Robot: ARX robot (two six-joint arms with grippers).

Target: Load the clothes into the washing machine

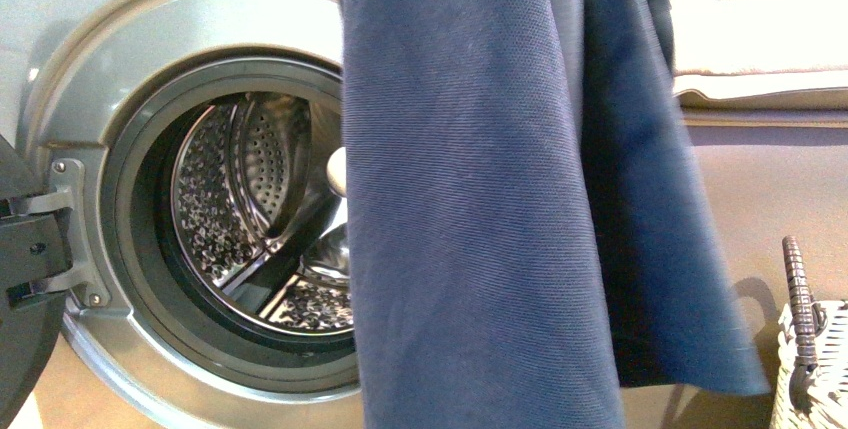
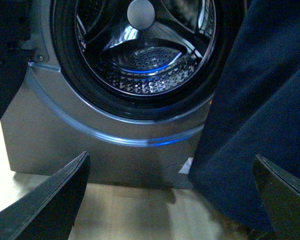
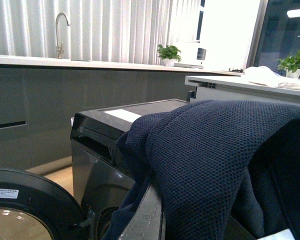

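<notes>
Nearest you: the clothes [image 1: 480,199] hang as a navy sheet close before the front camera, outside the drum [image 1: 250,189] and covering the right side of the porthole. They drape over your right gripper [image 3: 155,220]. One grey finger [image 3: 146,216] shows beneath; the jaws are hidden, so you cannot tell their set. Left gripper [image 2: 170,159] gapes wide, holding nothing, low before the washing machine [image 1: 150,49]. Door [image 1: 20,279] open at left. Wicker basket [image 1: 815,369] lower right.
</notes>
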